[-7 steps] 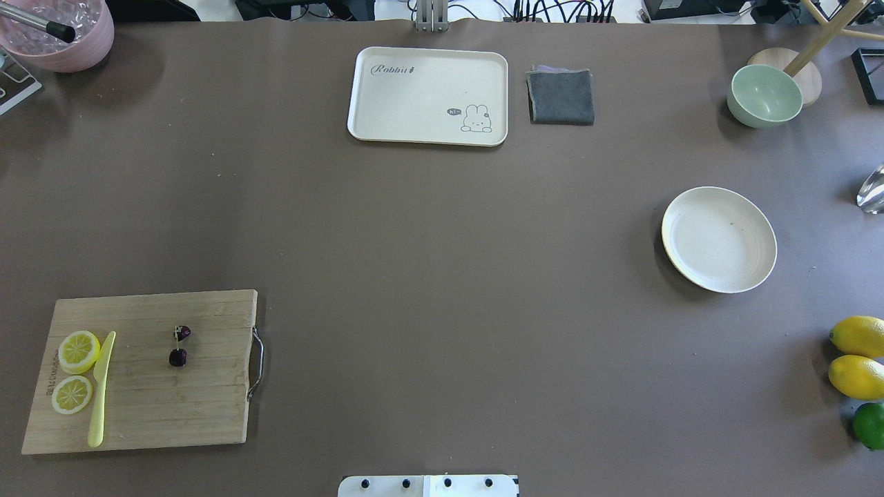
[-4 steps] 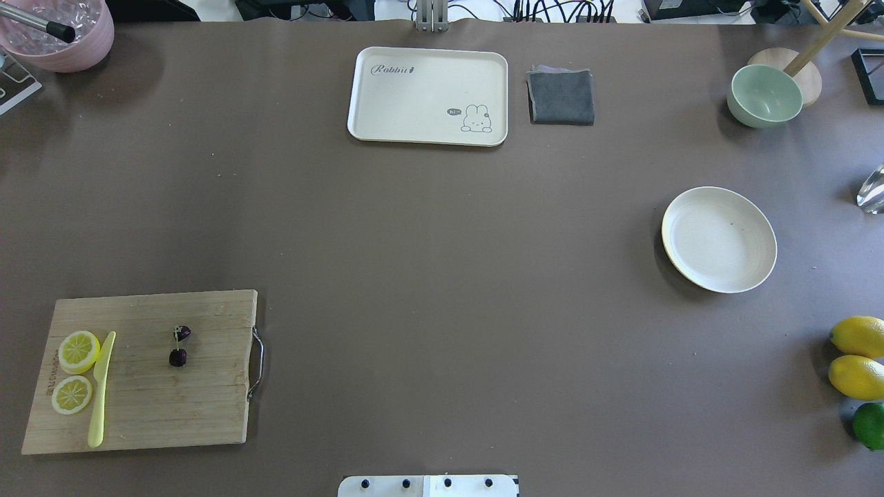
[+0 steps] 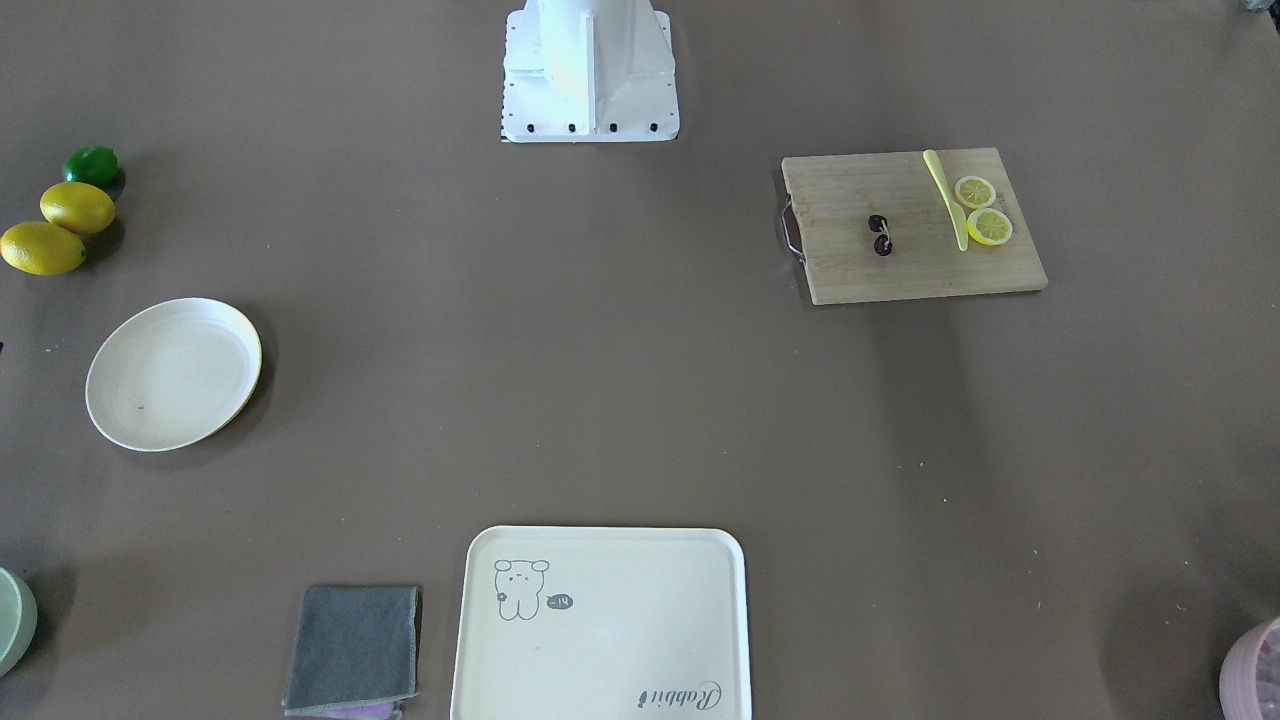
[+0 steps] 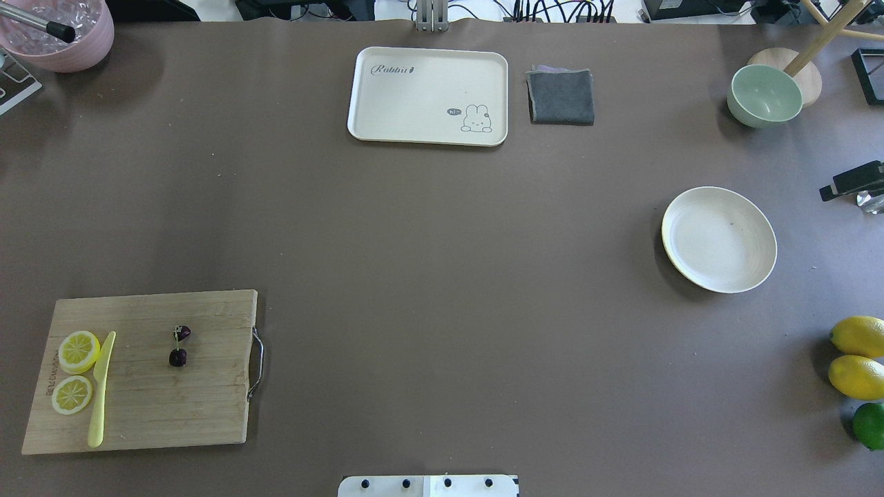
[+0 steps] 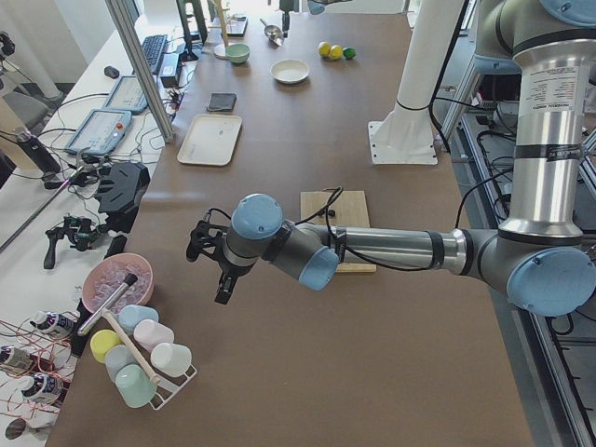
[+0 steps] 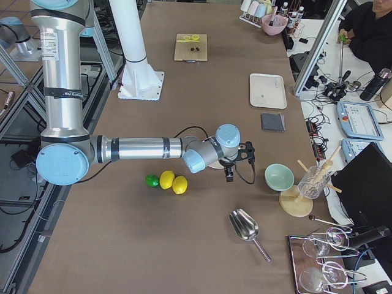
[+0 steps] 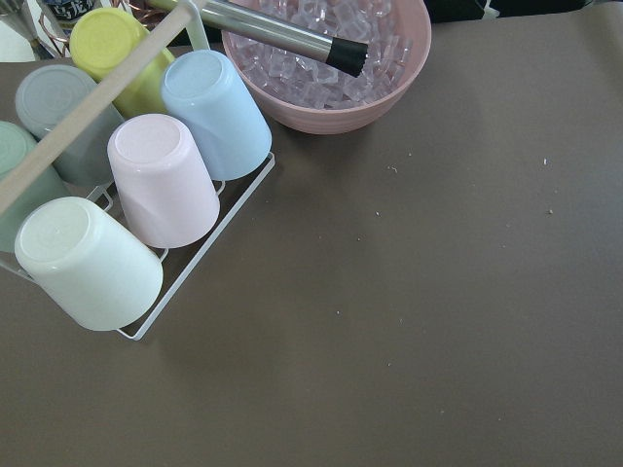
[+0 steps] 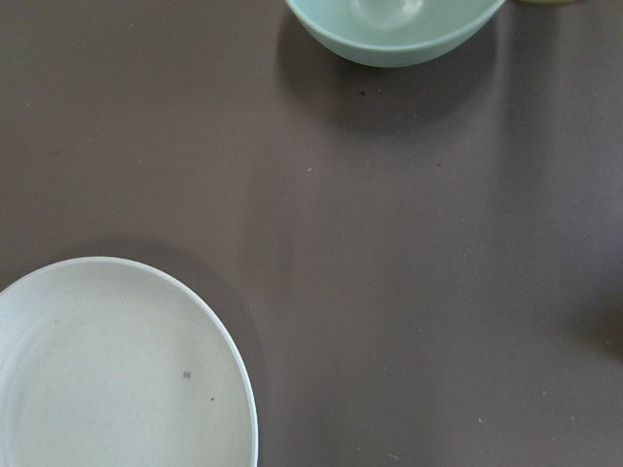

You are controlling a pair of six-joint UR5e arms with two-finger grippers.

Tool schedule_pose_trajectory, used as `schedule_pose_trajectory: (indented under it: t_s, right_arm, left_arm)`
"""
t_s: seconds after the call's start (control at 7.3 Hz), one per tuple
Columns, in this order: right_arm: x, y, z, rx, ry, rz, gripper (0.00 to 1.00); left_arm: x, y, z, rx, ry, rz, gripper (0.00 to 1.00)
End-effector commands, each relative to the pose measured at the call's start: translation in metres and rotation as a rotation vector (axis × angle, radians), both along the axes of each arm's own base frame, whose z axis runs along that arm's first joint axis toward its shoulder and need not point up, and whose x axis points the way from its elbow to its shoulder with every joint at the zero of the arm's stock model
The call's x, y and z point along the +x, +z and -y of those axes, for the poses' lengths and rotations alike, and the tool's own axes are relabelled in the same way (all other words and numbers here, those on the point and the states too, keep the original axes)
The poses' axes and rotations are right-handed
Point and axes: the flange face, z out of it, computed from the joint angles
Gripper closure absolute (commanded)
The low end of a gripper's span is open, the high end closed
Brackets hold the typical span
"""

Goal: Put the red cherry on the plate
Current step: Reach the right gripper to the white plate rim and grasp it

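Observation:
The red cherry point(image 4: 178, 346), a dark pair on a green stem, lies on the wooden cutting board point(image 4: 200, 400) at the near left, also seen as cherry point(image 3: 881, 235). The cream plate point(image 4: 718, 239) sits bare at the right; its rim shows as plate point(image 8: 107, 370) in the right wrist view. My right gripper point(image 6: 236, 164) hovers beside the plate's far side; only a black part point(image 4: 853, 181) of it shows overhead, and I cannot tell its state. My left gripper point(image 5: 212, 268) hangs over the table's left end by the pink bowl; I cannot tell its state.
Two lemon slices point(image 4: 76, 369) and a yellow knife point(image 4: 101, 388) share the board. A cream tray point(image 4: 428, 95) and grey cloth point(image 4: 561, 96) lie at the back. A green bowl point(image 4: 764, 95), whole lemons point(image 4: 858, 355), a lime point(image 4: 869, 425), an ice bowl point(image 7: 331, 58) and a cup rack point(image 7: 136, 195) line the ends.
A black part of my right gripper has come into the overhead view at the right edge, over the metal scoop. The cherry and plate have not moved.

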Motion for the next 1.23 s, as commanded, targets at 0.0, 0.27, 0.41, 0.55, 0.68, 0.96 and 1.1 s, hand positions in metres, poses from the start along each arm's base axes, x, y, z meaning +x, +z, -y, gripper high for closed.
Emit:
schedule_pose_trajectory:
  t_s: [0.0, 0.27, 0.41, 0.55, 0.68, 0.96, 1.1]
  right_arm:
    - [-0.048, 0.015, -0.004, 0.016, 0.033, 0.01, 0.0]
    - [-0.075, 0.016, -0.012, -0.011, 0.051, 0.007, 0.0]
    - [-0.091, 0.015, -0.016, -0.004, 0.025, 0.005, 0.0]
    - [-0.097, 0.016, -0.018, -0.002, 0.015, 0.0, 0.0]
    - [-0.105, 0.019, -0.022, -0.006, 0.001, -0.005, 0.0]
    - [-0.107, 0.022, -0.024, -0.006, -0.005, -0.009, 0.82]
    - [-0.107, 0.021, -0.023, 0.002, 0.004, -0.016, 1.0]
  left_arm:
    - [0.0, 0.001, -0.004, 0.02, 0.0, 0.001, 0.02]
    - [0.0, -0.003, -0.003, 0.026, -0.001, -0.002, 0.02]
    - [0.0, -0.003, -0.002, 0.028, 0.0, -0.001, 0.02]
    - [0.0, -0.008, 0.001, 0.034, -0.001, -0.002, 0.02]
    - [0.001, -0.01, 0.003, 0.037, -0.001, -0.004, 0.03]
    - [0.001, -0.016, 0.008, 0.049, 0.0, -0.004, 0.05]
    - [0.001, -0.018, 0.008, 0.051, 0.002, -0.009, 0.05]
